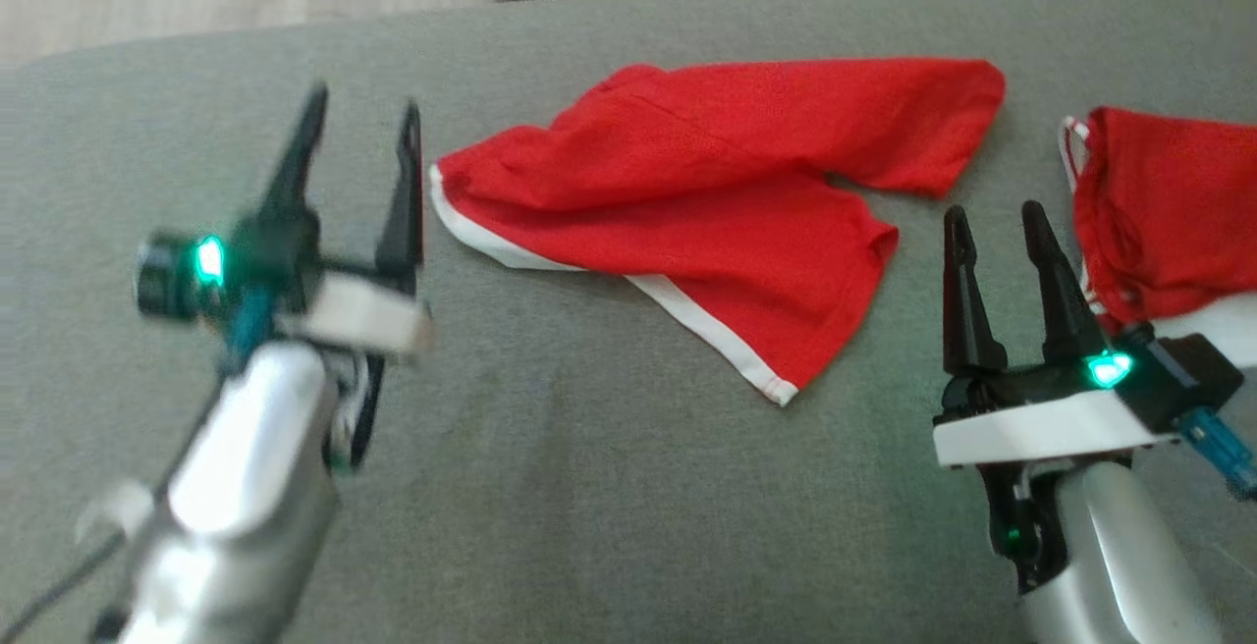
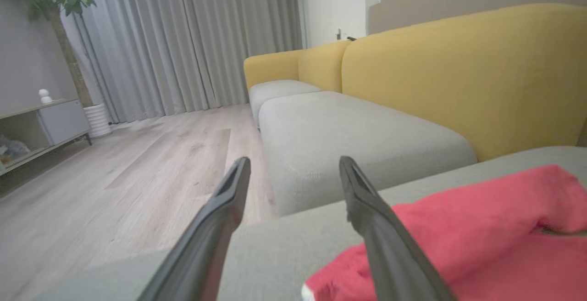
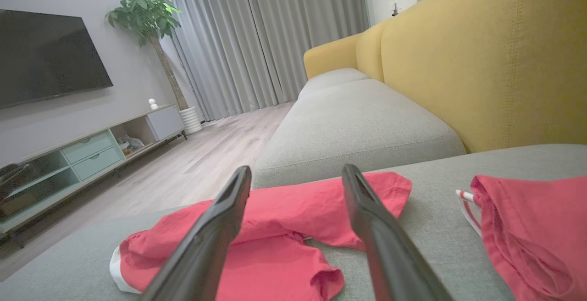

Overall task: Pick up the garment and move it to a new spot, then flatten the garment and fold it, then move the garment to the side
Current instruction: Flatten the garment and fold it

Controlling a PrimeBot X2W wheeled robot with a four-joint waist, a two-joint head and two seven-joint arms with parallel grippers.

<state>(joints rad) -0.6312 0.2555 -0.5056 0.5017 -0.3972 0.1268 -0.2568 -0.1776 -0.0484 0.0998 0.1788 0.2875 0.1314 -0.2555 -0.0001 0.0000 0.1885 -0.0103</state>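
Over the near part of a grey sofa cushion (image 1: 589, 487), the left gripper (image 1: 361, 114) is hovering with its two dark fingers standing apart and nothing between them; its outline is blurring in the head view. The right gripper (image 1: 994, 217) is hanging at the lower right, likewise spread and empty. Between the two, farther from the robot, the red shorts (image 1: 687, 202) with white trim are lying on the cushion, rumpled, one leg stretching away toward the upper right and the other overlapping the body of the cloth. In the left wrist view the left gripper's right finger is crossing the near edge of the shorts (image 2: 481, 218), though whether it is touching the fabric I cannot tell. In the right wrist view the shorts (image 3: 275, 255) are showing beyond and between the open fingers. Judging from this, the job is sitting near its start: nothing is being gripped, the cloth is looking neither flat nor folded, and the flattening, folding and shifting aside all seem to be waiting. Whether the shorts are already lying in their new spot I cannot say. A second red garment (image 1: 1169, 222) with a white cord is lying just beside the right gripper and could be getting in that arm's way. A yellow backrest (image 3: 481, 62) is rising behind the seat, and wooden flooring (image 2: 137, 163) is running off beyond the cushion's edge.
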